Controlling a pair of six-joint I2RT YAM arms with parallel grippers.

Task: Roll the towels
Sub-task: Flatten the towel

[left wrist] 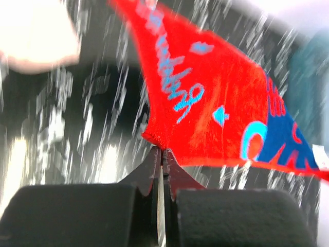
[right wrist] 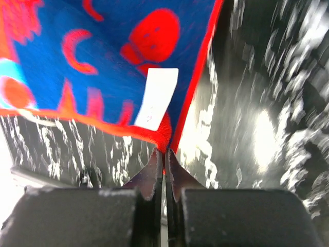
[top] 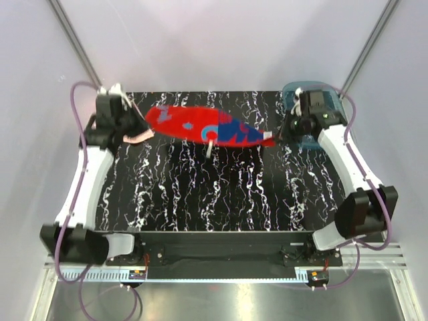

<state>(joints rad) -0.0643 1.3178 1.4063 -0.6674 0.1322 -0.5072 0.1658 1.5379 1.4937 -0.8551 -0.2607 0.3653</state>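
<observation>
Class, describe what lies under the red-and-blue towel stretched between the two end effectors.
Both wrist views show only the black marbled table beneath the towel, which appears lifted off it. From above, the towel covers that strip, so anything small there is hidden.

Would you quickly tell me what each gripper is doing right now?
Left gripper: shut on one corner of the blue-and-red towel.
Right gripper: shut on the same towel's opposite corner.
</observation>
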